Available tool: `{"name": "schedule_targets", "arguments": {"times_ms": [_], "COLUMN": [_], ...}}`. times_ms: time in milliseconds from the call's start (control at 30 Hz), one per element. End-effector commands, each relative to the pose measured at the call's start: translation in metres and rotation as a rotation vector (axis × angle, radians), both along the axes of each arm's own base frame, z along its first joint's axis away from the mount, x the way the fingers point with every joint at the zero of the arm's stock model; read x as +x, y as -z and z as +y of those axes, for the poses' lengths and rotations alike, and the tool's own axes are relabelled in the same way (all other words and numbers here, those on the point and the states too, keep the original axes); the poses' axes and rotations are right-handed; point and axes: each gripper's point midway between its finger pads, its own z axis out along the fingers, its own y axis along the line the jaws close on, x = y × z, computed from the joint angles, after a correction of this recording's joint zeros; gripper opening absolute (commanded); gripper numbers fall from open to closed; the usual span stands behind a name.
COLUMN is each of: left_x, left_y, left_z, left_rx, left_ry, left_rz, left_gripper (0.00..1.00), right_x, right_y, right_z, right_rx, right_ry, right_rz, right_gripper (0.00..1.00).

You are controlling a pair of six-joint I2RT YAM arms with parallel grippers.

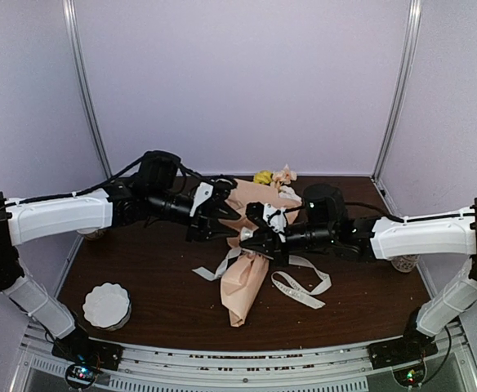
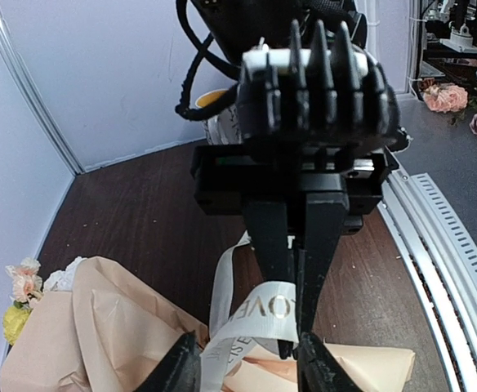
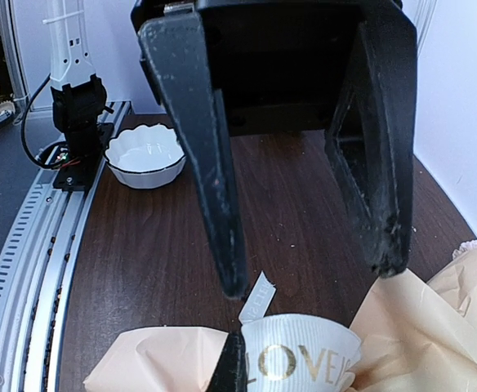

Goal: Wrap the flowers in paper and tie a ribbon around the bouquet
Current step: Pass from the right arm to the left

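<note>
The bouquet (image 1: 247, 282) lies mid-table, a peach-pink paper (image 2: 100, 327) cone with its narrow tail toward the near edge. Yellow and pink flowers (image 1: 272, 175) show at its far end, and also in the left wrist view (image 2: 22, 287). The cream ribbon (image 1: 304, 287) trails beside the cone, and a loop of it printed "LOVE" (image 3: 304, 359) rises over the paper. My right gripper (image 1: 251, 237) is shut on that loop (image 2: 279, 309), its own tips low in its wrist view (image 3: 232, 367). My left gripper (image 1: 229, 214) faces it from the far left. It is open, its tips still just short of the ribbon and the right fingertips (image 2: 300, 327).
A white scalloped bowl (image 1: 106, 305) stands near the front left corner and also shows in the right wrist view (image 3: 144, 155). A small cup (image 1: 402, 263) sits under the right forearm. Pale walls close the back and both sides; a metal rail (image 1: 238, 359) runs along the near edge.
</note>
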Motion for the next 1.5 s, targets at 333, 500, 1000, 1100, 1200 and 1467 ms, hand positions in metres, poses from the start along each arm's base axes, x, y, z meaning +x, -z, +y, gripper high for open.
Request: {"name": "schedule_targets", "arguments": {"times_ms": [333, 500, 1000, 1100, 1200, 1467], "left_x": [0.003, 0.001, -0.001, -0.001, -0.004, -0.004], "left_y": [0.014, 0.010, -0.005, -0.004, -0.004, 0.002], "left_z": [-0.015, -0.014, -0.012, -0.011, -0.011, -0.009], "left_rx": [0.009, 0.002, -0.045, -0.047, -0.049, -0.036], "left_ry": [-0.008, -0.007, -0.014, -0.018, -0.006, -0.022], "left_rz": [0.028, 0.039, 0.026, 0.020, 0.026, 0.044], "left_gripper": [0.17, 0.14, 0.20, 0.17, 0.06, 0.00], "right_x": [0.005, 0.005, 0.007, 0.007, 0.007, 0.011], "right_y": [-0.017, -0.015, -0.012, -0.012, -0.011, -0.008], "right_z": [0.005, 0.004, 0.004, 0.004, 0.004, 0.000], "right_rx": [0.030, 0.022, 0.003, 0.003, 0.000, -0.016], "right_ry": [-0.007, -0.002, 0.008, 0.008, 0.009, 0.043], "right_rz": [-0.044, -0.038, -0.021, -0.021, -0.021, -0.007], "right_gripper": [0.00, 0.00, 0.00, 0.00, 0.00, 0.08]}}
